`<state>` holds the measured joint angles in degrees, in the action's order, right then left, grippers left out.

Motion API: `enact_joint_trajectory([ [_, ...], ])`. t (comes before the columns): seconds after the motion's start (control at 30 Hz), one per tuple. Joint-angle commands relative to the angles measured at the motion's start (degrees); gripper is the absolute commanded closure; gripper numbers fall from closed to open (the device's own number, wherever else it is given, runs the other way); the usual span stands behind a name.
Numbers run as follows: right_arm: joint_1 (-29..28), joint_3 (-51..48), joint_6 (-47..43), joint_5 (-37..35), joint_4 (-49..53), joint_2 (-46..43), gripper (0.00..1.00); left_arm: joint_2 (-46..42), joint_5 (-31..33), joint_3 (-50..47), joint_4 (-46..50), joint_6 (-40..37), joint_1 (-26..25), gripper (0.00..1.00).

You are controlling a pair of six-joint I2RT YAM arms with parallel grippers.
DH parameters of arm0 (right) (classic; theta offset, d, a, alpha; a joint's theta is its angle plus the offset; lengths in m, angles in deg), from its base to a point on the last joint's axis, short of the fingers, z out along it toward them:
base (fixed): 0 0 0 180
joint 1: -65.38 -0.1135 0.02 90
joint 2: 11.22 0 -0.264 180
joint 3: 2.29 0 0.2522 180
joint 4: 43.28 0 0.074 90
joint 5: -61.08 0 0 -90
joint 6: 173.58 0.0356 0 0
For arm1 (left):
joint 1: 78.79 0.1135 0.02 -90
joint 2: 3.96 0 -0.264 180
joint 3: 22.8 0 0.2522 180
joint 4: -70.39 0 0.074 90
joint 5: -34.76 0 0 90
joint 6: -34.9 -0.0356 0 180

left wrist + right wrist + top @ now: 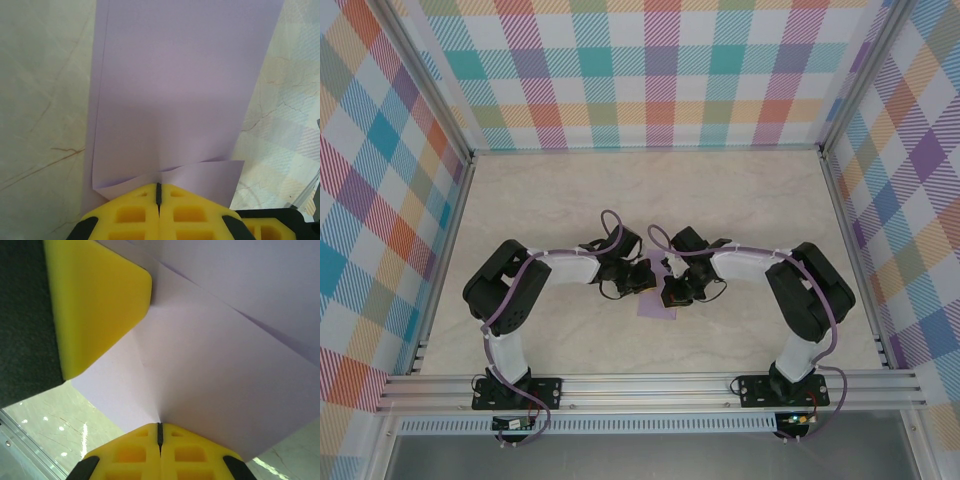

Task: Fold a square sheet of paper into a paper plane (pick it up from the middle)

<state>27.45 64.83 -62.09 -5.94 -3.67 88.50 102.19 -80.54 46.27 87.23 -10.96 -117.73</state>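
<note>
The square sheet of paper (656, 304) is lavender and lies folded into a long two-layer strip between my two grippers at the table's middle. My left gripper (647, 280) is shut on the strip partway along its length; in the left wrist view the paper (175, 90) runs away from the closed yellow fingertips (158, 186), with a loose flap beside them. My right gripper (671, 291) is shut on the paper (225, 350) too, with creases fanning out from its closed tips (160, 425). The left gripper's yellow finger (95, 305) shows close by at upper left. The paper plane is not finished yet.
The table (570, 200) is pale marble-patterned, walled on three sides by plaid panels (650, 70). An aluminium rail (650, 385) carrying both arm bases runs along the near edge. Both arms bend inward, elbows out toward the side walls.
</note>
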Motion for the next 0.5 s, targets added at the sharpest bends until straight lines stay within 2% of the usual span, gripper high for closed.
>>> enact_joint_trajectory([
  [0.0,-0.3,0.5,-1.9,-0.7,2.2,1.0,1.0,3.2,5.3,-2.2,6.6,0.9,-0.4,0.97],
  [0.47,-0.3,-1.6,-5.0,-1.4,5.1,0.1,1.0,3.7,6.8,-2.3,8.1,1.5,-0.4,0.97],
])
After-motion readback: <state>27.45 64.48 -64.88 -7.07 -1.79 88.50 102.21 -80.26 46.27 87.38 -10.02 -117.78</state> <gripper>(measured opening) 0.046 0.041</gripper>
